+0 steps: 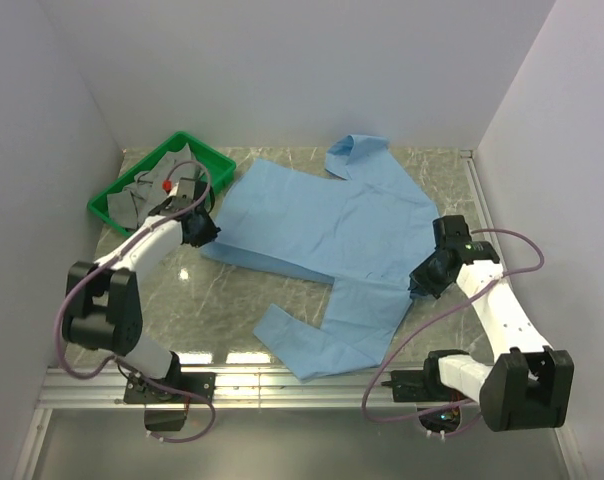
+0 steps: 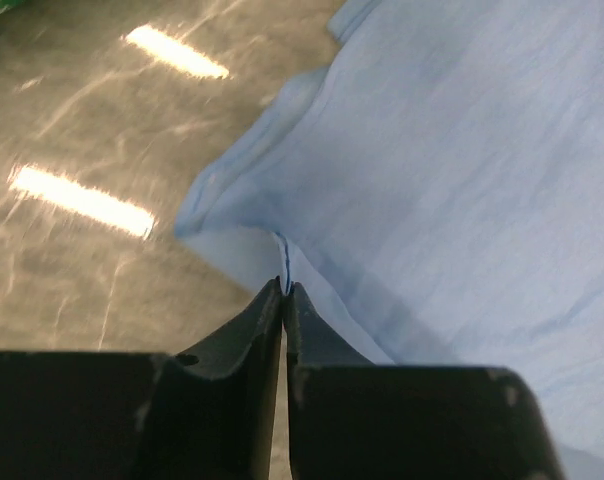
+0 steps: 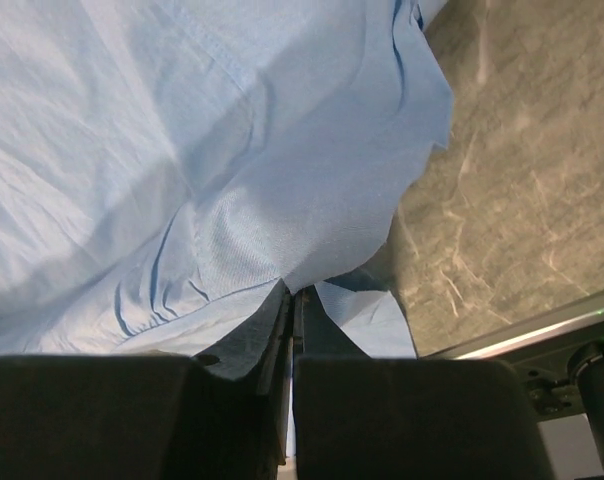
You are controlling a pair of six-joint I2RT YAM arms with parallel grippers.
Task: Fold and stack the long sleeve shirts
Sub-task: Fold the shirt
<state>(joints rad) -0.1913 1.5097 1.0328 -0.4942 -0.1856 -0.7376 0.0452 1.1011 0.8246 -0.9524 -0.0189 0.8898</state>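
A light blue long sleeve shirt (image 1: 332,225) lies spread on the marble table, collar (image 1: 357,150) toward the right and one sleeve (image 1: 312,345) trailing to the near edge. At the shirt's left edge my left gripper (image 1: 204,232) is shut on a thin fold of cloth; in the left wrist view that fold stands pinched between the tips of the left gripper (image 2: 284,288), with the shirt (image 2: 442,180) flat beyond. My right gripper (image 1: 422,280) is shut on the shirt's right edge. In the right wrist view the shirt (image 3: 182,130) bunches into the right gripper (image 3: 294,292).
A green tray (image 1: 214,160) holding grey cloth stands at the back left, just behind the left gripper. White walls close in the table on three sides. A metal rail (image 1: 282,380) runs along the near edge.
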